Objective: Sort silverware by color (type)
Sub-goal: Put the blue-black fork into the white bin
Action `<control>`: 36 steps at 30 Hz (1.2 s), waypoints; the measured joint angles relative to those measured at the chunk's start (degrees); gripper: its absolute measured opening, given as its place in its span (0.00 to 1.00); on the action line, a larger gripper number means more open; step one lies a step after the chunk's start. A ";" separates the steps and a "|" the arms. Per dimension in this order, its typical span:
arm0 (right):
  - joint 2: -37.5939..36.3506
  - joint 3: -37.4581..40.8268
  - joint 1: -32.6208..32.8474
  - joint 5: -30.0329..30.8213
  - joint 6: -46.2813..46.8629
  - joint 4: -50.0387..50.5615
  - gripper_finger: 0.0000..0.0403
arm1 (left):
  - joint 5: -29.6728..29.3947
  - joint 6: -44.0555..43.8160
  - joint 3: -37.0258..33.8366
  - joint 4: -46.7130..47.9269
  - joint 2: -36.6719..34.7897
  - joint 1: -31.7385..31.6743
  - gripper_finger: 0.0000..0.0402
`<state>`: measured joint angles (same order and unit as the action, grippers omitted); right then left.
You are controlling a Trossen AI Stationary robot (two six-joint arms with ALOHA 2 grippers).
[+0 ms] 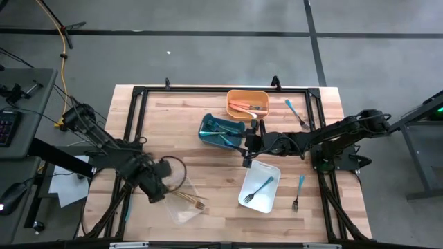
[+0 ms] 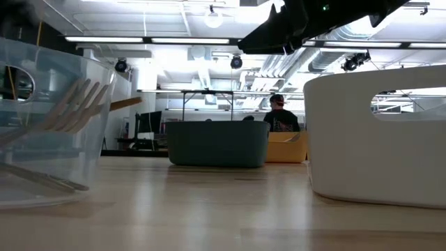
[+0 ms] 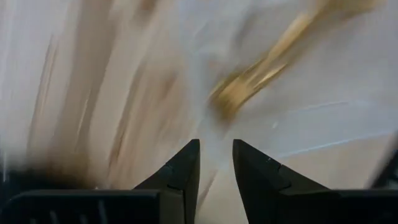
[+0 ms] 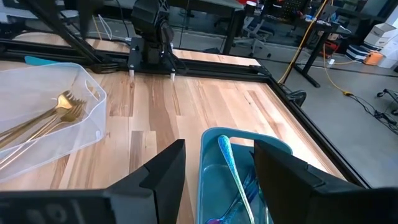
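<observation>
Gold forks lie in a clear bin at the table's near left; the left wrist view shows one as a gold blur. My left gripper hangs just above that bin, pointing down, its fingers a little apart with nothing between them. My right gripper stands open over the near end of the teal bin, which holds a teal spoon and other teal pieces. An orange bin holds salmon-orange pieces. A teal fork lies in the white bin.
Loose teal pieces lie on the table's right side at the far edge and near the front, with dark fork heads. A black frame runs round the table. A person sits far behind.
</observation>
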<state>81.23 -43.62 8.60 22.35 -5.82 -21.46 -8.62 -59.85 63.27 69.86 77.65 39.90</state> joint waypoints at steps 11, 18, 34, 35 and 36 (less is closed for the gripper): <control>0.00 0.00 -0.11 0.00 -0.57 0.99 0.46 | 17.57 -30.98 -20.65 -7.83 0.28 7.58 0.22; 0.00 0.00 -1.56 0.02 0.85 1.01 0.46 | 20.61 -35.13 -23.59 -6.08 0.27 7.80 0.17; 0.00 0.00 -2.25 -0.07 2.40 3.07 0.46 | 19.75 -39.12 -24.98 -7.00 0.24 9.16 0.17; 0.00 0.00 -2.25 -0.07 2.40 3.07 0.46 | 19.76 -39.82 -24.98 -7.03 0.24 9.44 0.19; 0.00 0.00 -2.25 -0.07 2.40 3.05 0.46 | 19.77 -40.62 -24.98 -7.01 0.24 9.75 0.21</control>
<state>81.23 -43.62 6.35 22.28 -3.42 -18.41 11.15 -100.47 38.28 62.85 77.89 49.65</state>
